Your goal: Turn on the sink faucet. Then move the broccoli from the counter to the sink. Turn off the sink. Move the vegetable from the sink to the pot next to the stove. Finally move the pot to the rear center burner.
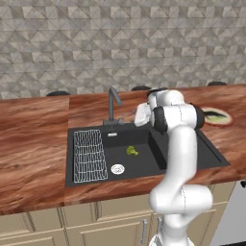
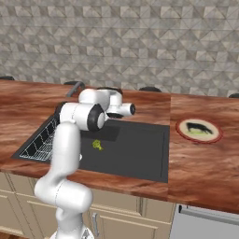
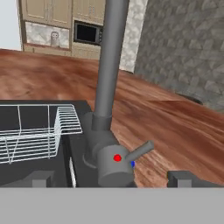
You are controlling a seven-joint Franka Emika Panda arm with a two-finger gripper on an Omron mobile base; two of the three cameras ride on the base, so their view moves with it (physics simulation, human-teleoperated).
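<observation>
A white robot arm reaches over a dark sink [image 1: 211, 153] set in a wooden table [image 1: 33, 139], its claw [image 3: 111, 177] spread wide apart and empty, one fingertip [image 3: 40, 178] on either side of the base of the grey faucet [image 3: 107, 87]. The faucet's small handle [image 3: 139, 152] juts out sideways beside a red dot and a blue dot. The broccoli [image 1: 131, 151] lies on the sink floor, near a wire rack [image 1: 89, 154] and the round drain [image 1: 117, 168].
</observation>
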